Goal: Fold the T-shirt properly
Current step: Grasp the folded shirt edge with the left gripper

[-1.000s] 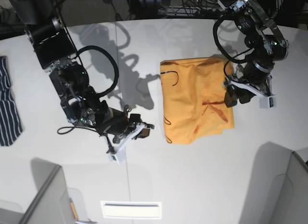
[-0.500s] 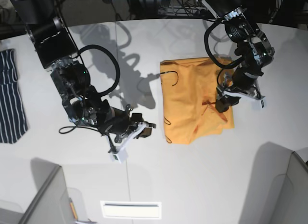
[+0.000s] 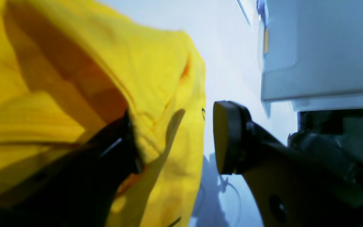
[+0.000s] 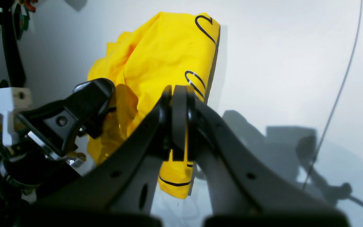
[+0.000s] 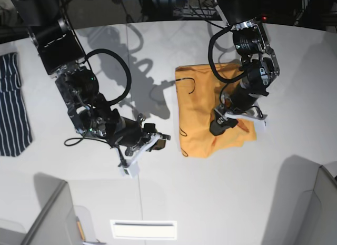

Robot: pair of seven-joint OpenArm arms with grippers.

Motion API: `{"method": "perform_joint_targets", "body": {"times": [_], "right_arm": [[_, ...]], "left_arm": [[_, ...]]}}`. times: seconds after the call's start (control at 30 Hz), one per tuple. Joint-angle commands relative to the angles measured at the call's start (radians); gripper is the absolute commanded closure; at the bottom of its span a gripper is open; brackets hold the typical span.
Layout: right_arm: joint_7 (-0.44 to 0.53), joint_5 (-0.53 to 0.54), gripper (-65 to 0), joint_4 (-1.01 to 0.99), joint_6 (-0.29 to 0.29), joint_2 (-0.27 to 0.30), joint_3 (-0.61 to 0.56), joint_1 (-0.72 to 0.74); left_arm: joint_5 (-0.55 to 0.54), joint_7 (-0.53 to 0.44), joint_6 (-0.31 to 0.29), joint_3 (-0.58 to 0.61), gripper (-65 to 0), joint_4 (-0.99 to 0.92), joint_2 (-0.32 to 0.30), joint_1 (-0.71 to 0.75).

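Observation:
The T-shirt (image 5: 202, 108) lies folded into an orange-yellow rectangle right of the table's middle, with thin dark loops along its left edge (image 4: 200, 78). My left gripper (image 5: 224, 122) hovers low over its lower right part. In the left wrist view this gripper (image 3: 178, 142) is open. One finger (image 3: 118, 151) rests against the cloth and the other pad (image 3: 228, 138) stands off the T-shirt's edge (image 3: 169, 94) over bare table. My right gripper (image 5: 158, 139) rests left of the shirt, its fingers (image 4: 178, 123) pressed shut on nothing.
A dark navy striped garment (image 5: 13, 108) lies at the table's left edge. Grey partitions stand at the front left (image 5: 47, 218) and front right (image 5: 316, 213). A thin cable (image 4: 339, 94) trails over the table beyond my right gripper.
My left arm has swung in from the shirt's right edge and down onto its lower right part. The striped garment shifted a little. The right arm has stayed put.

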Motion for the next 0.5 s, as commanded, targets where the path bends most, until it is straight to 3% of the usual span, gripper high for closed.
{"method": "perform_joint_targets", "body": {"times": [0.0, 0.23, 0.47], "right_arm": [[0.016, 0.008, 0.0, 0.018, 0.010, 0.002, 0.005, 0.022], [0.016, 0.008, 0.0, 0.016, 0.010, 0.006, 0.005, 0.024], [0.016, 0.008, 0.0, 0.016, 0.010, 0.005, 0.005, 0.024]], "left_arm": [[-0.040, -0.019, 0.003, 0.004, -29.9, 0.019, -0.003, -0.016], [-0.040, -0.013, 0.082, 0.002, 0.0, 0.095, -0.006, -0.004], [-0.038, -0.010, 0.104, 0.011, 0.0, 0.102, -0.083, -0.016]]}}
